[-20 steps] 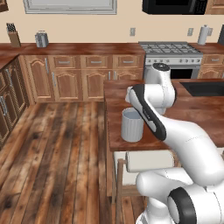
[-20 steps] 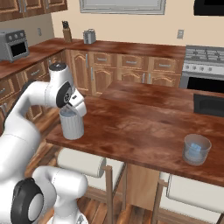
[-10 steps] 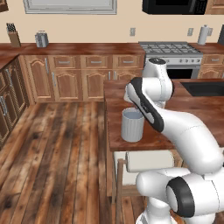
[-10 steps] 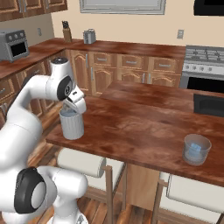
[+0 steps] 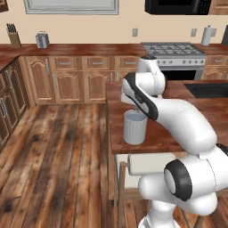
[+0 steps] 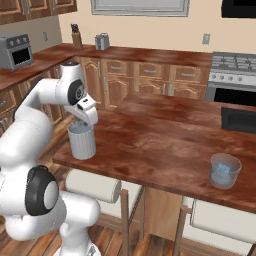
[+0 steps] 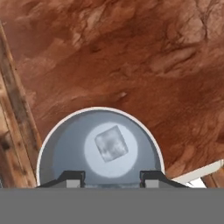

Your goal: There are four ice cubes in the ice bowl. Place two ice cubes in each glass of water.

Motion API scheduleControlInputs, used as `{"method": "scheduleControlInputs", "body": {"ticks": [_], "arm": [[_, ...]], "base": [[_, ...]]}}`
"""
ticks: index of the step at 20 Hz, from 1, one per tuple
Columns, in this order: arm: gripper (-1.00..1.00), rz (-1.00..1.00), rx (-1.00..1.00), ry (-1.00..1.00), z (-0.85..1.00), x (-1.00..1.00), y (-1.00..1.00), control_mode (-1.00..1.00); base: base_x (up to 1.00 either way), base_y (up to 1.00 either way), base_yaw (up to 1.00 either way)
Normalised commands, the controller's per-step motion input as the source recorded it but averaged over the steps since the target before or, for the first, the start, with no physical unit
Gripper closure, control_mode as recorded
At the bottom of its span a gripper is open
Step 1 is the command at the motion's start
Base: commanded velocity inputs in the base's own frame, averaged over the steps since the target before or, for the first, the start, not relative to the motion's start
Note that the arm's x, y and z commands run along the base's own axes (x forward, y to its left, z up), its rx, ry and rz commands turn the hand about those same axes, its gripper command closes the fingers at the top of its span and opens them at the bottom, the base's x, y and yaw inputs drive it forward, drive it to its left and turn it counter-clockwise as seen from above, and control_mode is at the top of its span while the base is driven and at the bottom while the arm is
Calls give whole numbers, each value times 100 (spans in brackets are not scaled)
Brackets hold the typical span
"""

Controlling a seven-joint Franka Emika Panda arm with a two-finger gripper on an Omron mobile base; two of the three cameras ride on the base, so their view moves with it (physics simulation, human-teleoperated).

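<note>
Change: your arm has shifted slightly over the last second, but the gripper (image 7: 113,177) stays above the ribbed ice bowl, and its jaw gap looks the same as before.
Hand: the two dark fingertips (image 7: 74,177) stand apart, and a translucent strip of an ice cube shows between them. The hand holds an ice cube.
Cube: one ice cube (image 7: 112,143) lies at the bottom of the ribbed ice bowl, in the middle, directly under the hand.
Meaning for the task: judging by this, one cube is still left here and the hand is lifting another out. This is the ice bowl, so it needs none.
Ribbed ice bowl: it is tall, grey-white and opaque, with vertical ridges on the outside. It stands upright near the counter (image 6: 160,135) corner closest to your base. From above it has a thin pale round rim, a smooth grey inner wall and a lighter round floor.
Blue glass (image 6: 225,171): it is short, clear and blue-tinted. It stands upright, well apart from the ribbed ice bowl at the far right of the same counter, near the front edge. Something pale shows inside, but you cannot tell how many cubes.
Cube texture: it is small, square-faced, cloudy white-blue and translucent. It is probably slippery.
Counter: it is flat, glossy, reddish-brown wood with mottled grain.
</note>
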Motion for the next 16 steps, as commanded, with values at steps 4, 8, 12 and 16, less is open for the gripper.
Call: {"method": "scheduleControlInputs", "body": {"ticks": [4, 8, 12, 16], "arm": [[100, 0, -2, 10, -16, 31, 10, -100], [100, 0, 0, 9, -24, 27, 1, -100], [100, 0, 0, 10, -28, 17, 0, -100], [100, 0, 0, 6, -16, 9, 0, -100]], "base": [[0, 0, 0], [0, 0, 0], [0, 0, 0], [0, 0, 0]]}}
